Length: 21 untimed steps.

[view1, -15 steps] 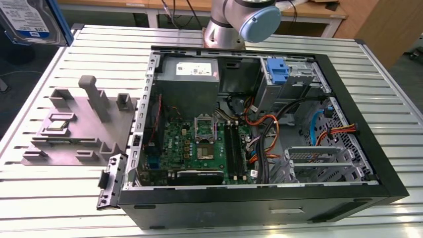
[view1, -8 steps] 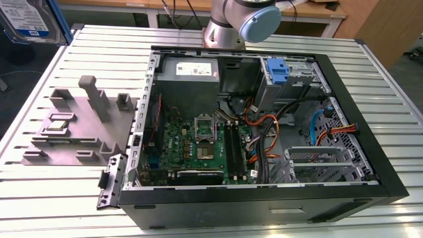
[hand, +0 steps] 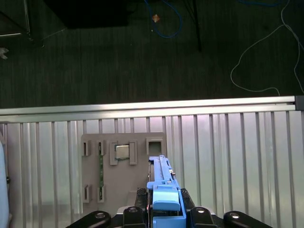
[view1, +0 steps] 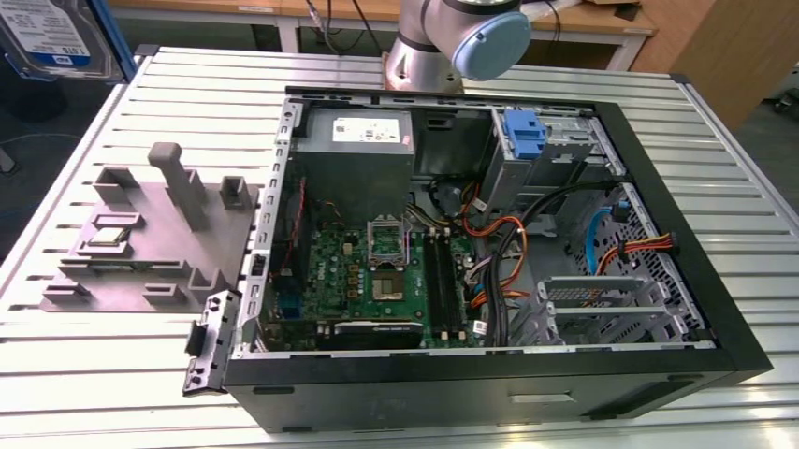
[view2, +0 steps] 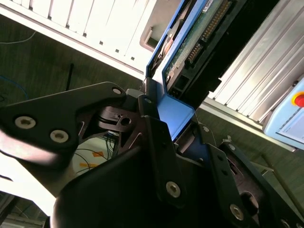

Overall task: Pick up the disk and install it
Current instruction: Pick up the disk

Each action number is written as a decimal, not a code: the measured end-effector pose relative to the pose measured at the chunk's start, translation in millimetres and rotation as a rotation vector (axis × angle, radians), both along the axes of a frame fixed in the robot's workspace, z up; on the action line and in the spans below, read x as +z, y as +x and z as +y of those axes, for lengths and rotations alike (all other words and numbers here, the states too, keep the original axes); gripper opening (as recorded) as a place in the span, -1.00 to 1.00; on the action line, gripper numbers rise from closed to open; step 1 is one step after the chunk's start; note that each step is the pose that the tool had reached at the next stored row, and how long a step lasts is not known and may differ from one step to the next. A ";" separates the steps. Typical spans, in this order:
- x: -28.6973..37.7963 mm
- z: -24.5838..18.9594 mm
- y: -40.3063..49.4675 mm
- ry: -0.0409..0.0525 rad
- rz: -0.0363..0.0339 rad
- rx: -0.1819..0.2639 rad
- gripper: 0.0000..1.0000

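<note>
Clamping a single disk (view2: 197, 35) by its blue carrier bracket, the black jaws are clenched tight on it in both wrist views. The second wrist view shows the disk's green circuit board edge-on. In the exterior view the disk (view1: 48, 37) hangs in the air at the top corner on the exterior view's left, label toward the camera. There it is well apart from the one open computer case (view1: 500, 369). In the first wrist view the disk (hand: 164, 197) is held above the edge of one grey fixture (hand: 123, 183). The fixture lies on the slatted metal worktop (hand: 228, 156), and one small silver chip (hand: 122, 152) rests in one of its pockets. Inside the case, one blue-handled caddy (view1: 525, 136) stands near the one power supply (view1: 359, 131). One green motherboard (view1: 362, 271) lies flat on the case's bottom. One arm (view1: 456, 42) rises at the far side of the case.
</note>
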<state>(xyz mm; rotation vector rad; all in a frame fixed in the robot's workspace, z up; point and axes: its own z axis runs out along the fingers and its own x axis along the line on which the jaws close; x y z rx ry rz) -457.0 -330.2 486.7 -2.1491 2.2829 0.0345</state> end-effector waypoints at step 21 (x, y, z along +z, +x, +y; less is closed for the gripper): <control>9.0 -4.0 0.9 -0.0016 -0.0001 0.036 -0.26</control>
